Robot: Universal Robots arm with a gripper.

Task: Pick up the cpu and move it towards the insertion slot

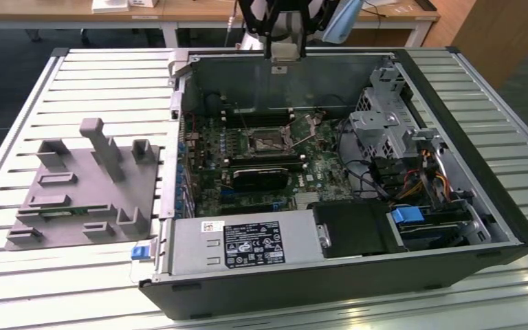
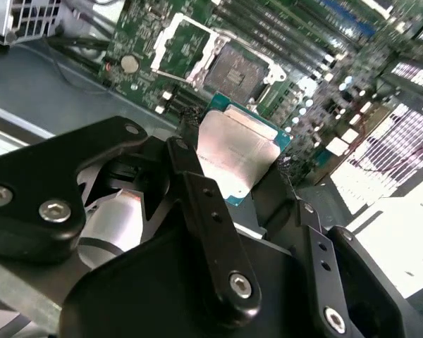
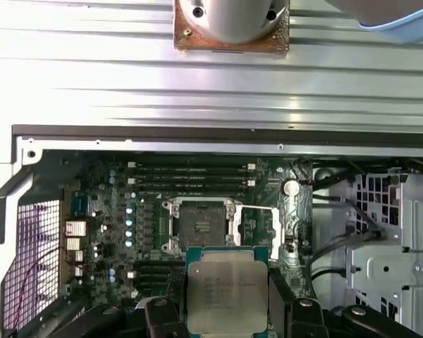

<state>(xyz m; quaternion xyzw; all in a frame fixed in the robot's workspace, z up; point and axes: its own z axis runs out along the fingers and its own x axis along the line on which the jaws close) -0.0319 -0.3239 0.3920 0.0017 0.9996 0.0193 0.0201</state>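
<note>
The black 2-fingered gripper (image 2: 233, 158) is clamped on the small square cpu with a silvery-grey metal top and teal edge (image 2: 234, 153), 1 finger on each opposite edge, so the flat chip sits level and its top stays uncovered. In the first wrist view the cpu (image 3: 225, 287) hangs just short of the square insertion slot with a shiny metal frame and dark centre (image 3: 199, 224), whose frame lid stands open beside it, presumably to receive the chip. Slot and green circuit board sit inside the open black computer case (image 1: 484, 227) on the slatted metal worktop (image 1: 90, 82).
</note>
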